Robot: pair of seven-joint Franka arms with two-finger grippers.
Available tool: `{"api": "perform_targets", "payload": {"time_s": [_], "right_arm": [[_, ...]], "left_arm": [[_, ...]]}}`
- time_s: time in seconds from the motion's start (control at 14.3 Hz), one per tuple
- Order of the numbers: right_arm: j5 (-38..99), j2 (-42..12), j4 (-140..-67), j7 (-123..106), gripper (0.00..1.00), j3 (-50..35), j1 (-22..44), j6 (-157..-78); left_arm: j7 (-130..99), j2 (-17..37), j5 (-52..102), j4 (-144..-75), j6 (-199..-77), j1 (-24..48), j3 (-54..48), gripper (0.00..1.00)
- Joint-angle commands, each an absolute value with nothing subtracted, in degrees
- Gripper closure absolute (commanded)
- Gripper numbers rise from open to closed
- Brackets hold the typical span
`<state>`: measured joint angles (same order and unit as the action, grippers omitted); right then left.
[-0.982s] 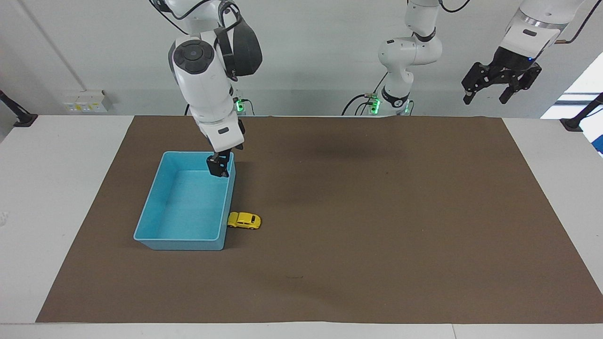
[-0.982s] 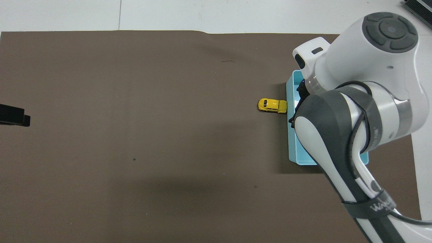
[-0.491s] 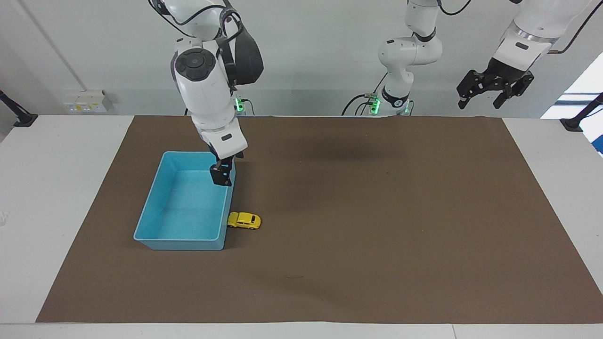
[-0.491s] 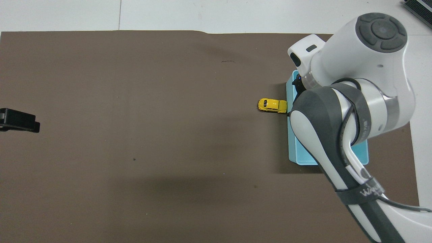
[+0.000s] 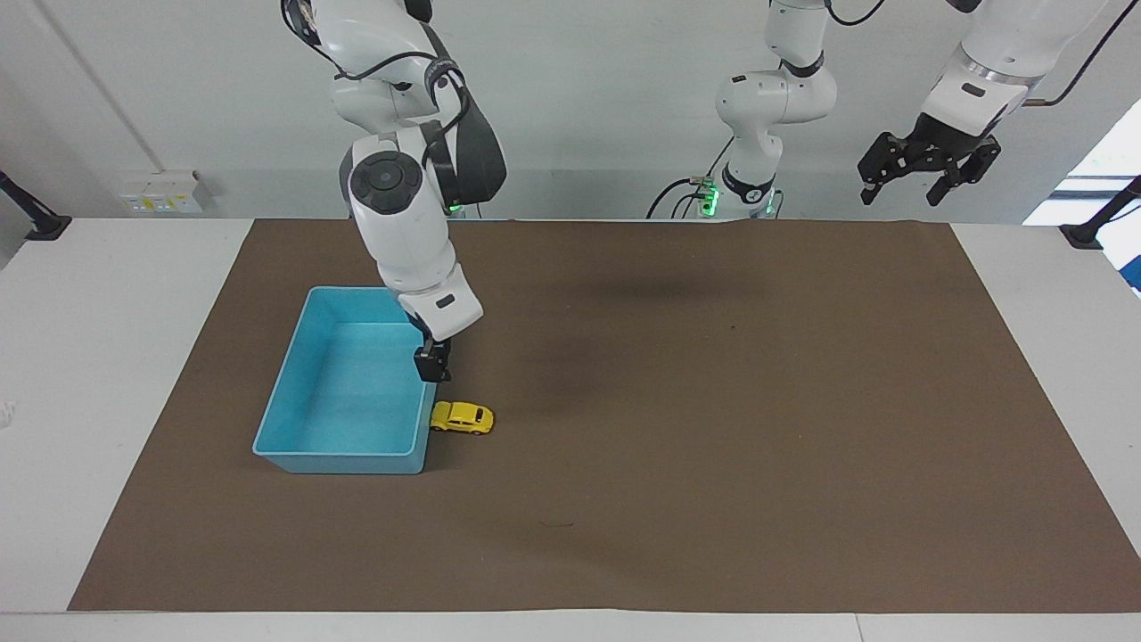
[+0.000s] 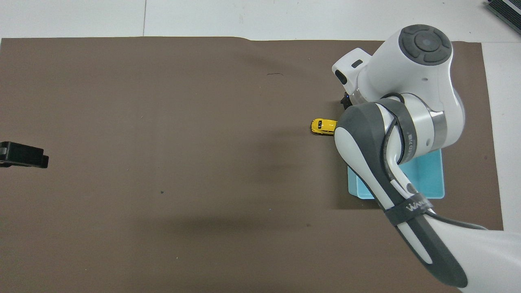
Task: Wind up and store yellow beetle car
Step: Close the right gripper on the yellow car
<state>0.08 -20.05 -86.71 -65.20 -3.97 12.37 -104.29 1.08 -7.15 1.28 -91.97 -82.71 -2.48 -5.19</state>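
On the brown mat [image 5: 713, 428] that covers most of the white table [image 5: 107, 357], the yellow beetle car [image 5: 462, 417] sits on its wheels with one end touching the outer wall of the light-blue tray [image 5: 294, 383], on the side of the tray that faces the left arm's end of the table. In the facing view the car lies at about four o'clock from the tray's middle, close to the tray's corner that is farther from the robots. The tray holds nothing. The right gripper [image 5: 432, 364] hangs well above the tray's rim at about twelve o'clock from the car in that view, not touching it; its fingertips are seen edge-on there, and in the overhead view the right arm's own body hides them, so I cannot tell from sight how far apart they stand, though they grasp nothing. The left gripper [image 5: 927, 174] waits high in the air over the middle of the mat's edge at the left arm's end, its fingers spread apart and holding nothing; in the overhead view only its dark tip [image 6: 22, 154] shows.
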Motion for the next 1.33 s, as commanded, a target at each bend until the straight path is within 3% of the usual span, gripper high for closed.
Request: {"api": "perform_targets", "payload": {"time_s": [0.0, 1.26], "right_arm": [[-1.0, -19.5, -89.2, -66.8, 0.00, -4.3, 12.1, -106.9], [-2.2, -22.9, -97.3, -68.0, 0.00, -4.2, 11.5, -121.0]], "left_arm": [[2.1, -8.4, 2.0, -93.3, -83.7, -3.3, -5.0, 0.00], [2.0, -8.8, 2.0, -95.0, -83.3, -1.1, -4.7, 0.00]]}}
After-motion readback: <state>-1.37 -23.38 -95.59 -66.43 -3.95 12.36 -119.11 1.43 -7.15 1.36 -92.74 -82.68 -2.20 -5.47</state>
